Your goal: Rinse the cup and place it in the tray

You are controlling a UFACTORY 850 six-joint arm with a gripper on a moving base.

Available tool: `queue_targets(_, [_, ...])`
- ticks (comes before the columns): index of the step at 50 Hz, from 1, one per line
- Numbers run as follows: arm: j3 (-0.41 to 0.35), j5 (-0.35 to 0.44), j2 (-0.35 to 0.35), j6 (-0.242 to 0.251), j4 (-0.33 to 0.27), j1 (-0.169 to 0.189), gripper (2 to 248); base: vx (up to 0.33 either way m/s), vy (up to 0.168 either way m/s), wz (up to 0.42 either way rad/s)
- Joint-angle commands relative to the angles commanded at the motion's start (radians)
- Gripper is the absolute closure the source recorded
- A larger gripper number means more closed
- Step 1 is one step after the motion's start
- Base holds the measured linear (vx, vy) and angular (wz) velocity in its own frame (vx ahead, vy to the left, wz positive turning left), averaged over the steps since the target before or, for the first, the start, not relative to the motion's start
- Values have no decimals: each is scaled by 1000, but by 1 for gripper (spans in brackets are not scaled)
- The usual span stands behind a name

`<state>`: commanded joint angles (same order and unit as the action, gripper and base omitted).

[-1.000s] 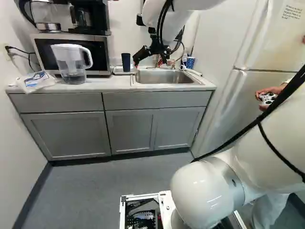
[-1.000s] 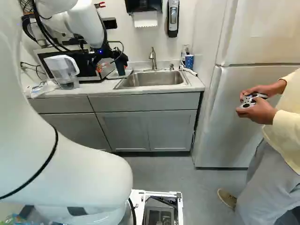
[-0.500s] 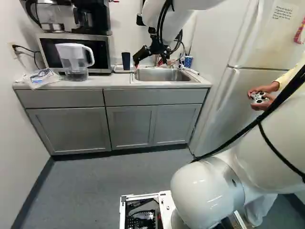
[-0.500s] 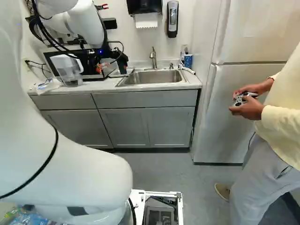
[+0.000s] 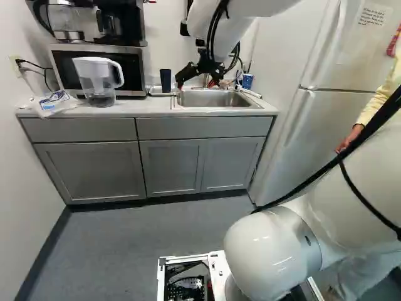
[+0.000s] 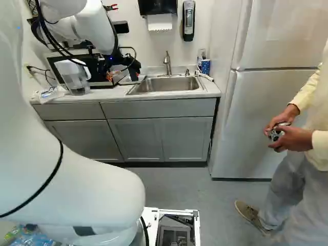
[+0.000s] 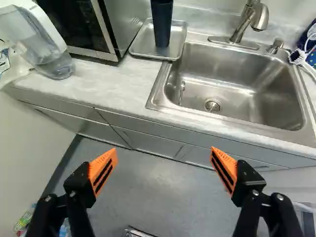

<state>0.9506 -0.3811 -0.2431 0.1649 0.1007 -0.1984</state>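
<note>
Pale worktop (image 7: pixel 103 81) by the sink (image 7: pixel 237 74) | cup (image 7: pixel 162 27) upright on the tray (image 7: pixel 141 45) | pincer (image 7: pixel 163 152) spread wide, empty | if rinsing is due, I'd centre on the cup's sides, close softly, lift straight so the tray doesn't skid.

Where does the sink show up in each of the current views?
Left base view: sink in the upper half, just right of the middle, short of the fridge.
Right base view: upper half, near the middle, below the faucet.
Wrist view: ahead of the open gripper, beside the tray that bears the dark cup.
Shared landmark: the clear pitcher, beside the microwave.
</note>
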Motion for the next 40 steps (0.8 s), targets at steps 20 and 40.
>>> queue_targets(20, [-57,83,-2,-11,-7,13,3,0,0,0])
queue_targets(40, [-144,210,-6,-28,-17,33,3,0,0,0])
